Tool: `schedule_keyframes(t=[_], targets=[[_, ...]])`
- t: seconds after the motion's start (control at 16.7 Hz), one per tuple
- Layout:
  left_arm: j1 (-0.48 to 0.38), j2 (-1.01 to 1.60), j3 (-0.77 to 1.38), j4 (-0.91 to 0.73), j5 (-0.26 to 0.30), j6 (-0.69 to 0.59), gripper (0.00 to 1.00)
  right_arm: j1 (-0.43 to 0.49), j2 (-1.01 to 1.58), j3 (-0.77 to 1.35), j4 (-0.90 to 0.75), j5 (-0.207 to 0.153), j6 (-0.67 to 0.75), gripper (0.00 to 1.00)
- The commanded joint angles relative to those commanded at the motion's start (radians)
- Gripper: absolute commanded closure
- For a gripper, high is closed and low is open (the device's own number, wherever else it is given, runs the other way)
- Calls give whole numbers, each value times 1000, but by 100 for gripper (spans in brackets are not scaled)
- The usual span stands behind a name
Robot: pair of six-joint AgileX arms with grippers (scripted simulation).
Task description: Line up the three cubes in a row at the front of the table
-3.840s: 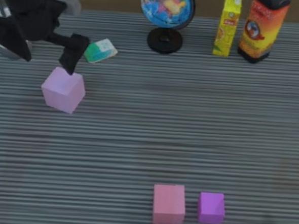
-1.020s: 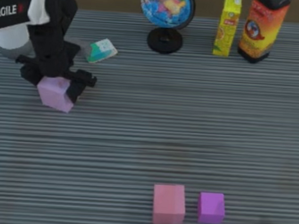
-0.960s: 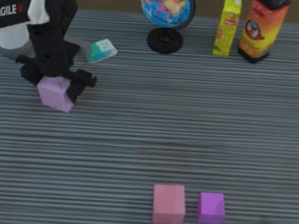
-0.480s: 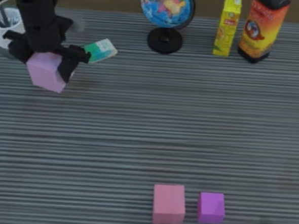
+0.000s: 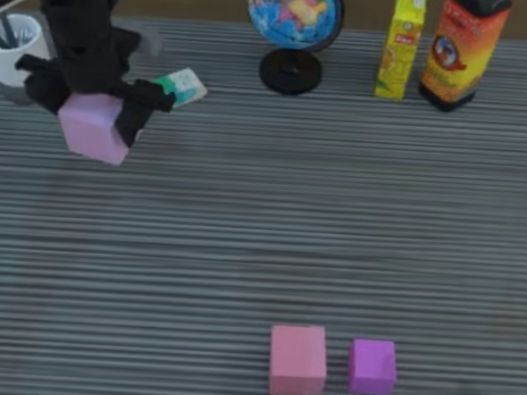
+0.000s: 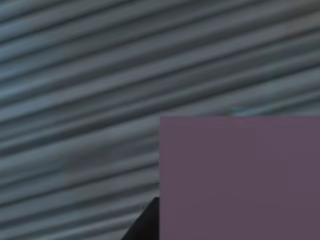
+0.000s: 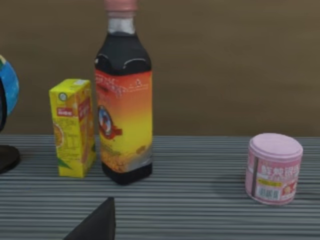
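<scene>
While the pink cube (image 5: 297, 360) and small purple cube (image 5: 373, 366) sat side by side at the desk's (image 5: 333, 229) six o'clock edge, the left claw (image 5: 93, 93) gripped the lilac cube (image 5: 93, 128) at ten o'clock. Carrying appeared to be the step in hand; next, it needed setting down beside the pink cube, at its nine o'clock.

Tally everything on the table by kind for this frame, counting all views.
Cubes: 3 (lilac in the left claw, pink, purple)
Eraser block: 1
Globe: 1
Juice carton: 1
Sauce bottle: 1
Pen cup: 1
Pink can: 1
Total: 9
</scene>
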Motion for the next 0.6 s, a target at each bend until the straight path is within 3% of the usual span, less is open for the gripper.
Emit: schedule_keyframes(t=[0.18,0.6], targets=[[-99,-113,-150,37,-2,-161,100,0,0,0,0,0,0,0],[-407,-465,-670,150,-5,-699,100,0,0,0,0,0,0,0]])
